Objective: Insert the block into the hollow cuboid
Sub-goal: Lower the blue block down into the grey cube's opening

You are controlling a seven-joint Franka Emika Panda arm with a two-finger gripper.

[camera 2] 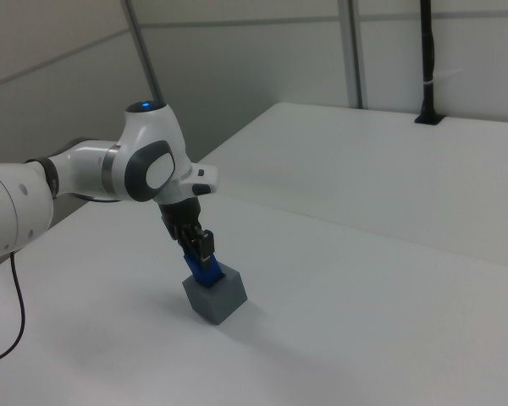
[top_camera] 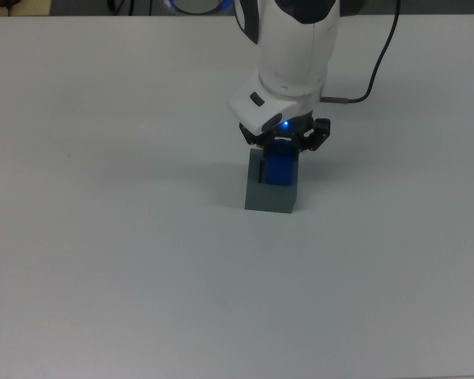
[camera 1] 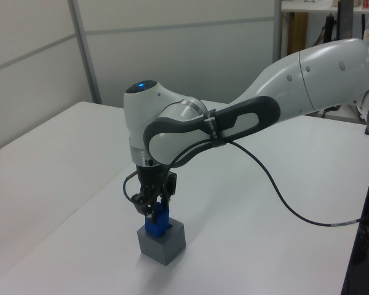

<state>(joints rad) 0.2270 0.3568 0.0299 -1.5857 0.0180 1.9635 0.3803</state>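
Gripper (top_camera: 283,148) jaws pinching the blue block (top_camera: 281,168), its lower end on top of the grey hollow cuboid (top_camera: 270,197). Cuboid sits on the white worktop (top_camera: 103,237).

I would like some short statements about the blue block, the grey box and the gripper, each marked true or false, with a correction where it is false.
1. The block is blue. True.
2. The block lies flat on the table beside the hollow cuboid. False: it is held on top of the hollow cuboid, not sunk in.
3. The gripper is directly above the hollow cuboid. True.
4. The hollow cuboid is red. False: it is grey.
5. A black cable hangs from the arm. True.
6. Several other blocks lie on the table. False: only this block and the hollow cuboid are there.
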